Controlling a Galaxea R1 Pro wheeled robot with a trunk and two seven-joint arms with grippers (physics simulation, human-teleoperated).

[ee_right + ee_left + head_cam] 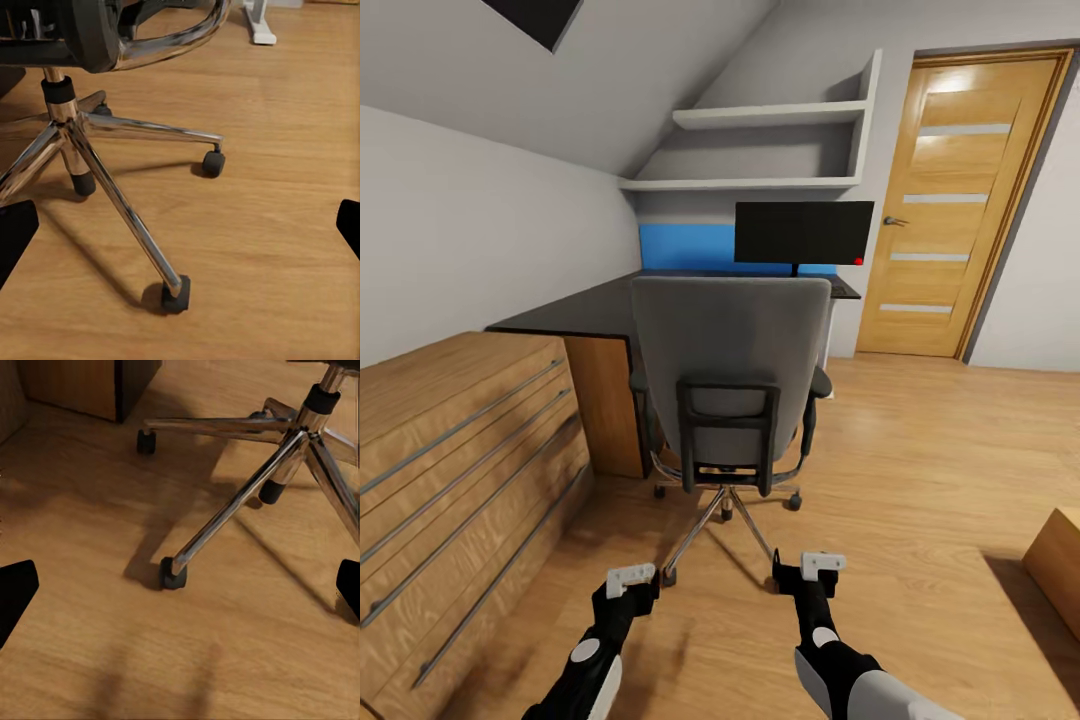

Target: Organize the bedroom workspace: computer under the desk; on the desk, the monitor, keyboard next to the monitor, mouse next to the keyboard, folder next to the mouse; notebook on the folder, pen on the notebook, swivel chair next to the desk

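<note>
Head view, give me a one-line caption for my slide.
Both arms held low behind the grey swivel chair, which faces the black-topped desk carrying the monitor, beside a wooden door.

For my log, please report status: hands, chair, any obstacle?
Left hand and right hand open, empty. Swivel chair ahead, back toward us, at the desk. Seat hidden.

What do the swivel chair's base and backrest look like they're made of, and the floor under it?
The swivel chair base looks like polished chrome metal, with bright mirror-like highlights on its spokes. The backrest appears to be matte grey fabric in a black, probably plastic, frame. The floor looks like light varnished wood planks with visible grain and a soft sheen.
</note>
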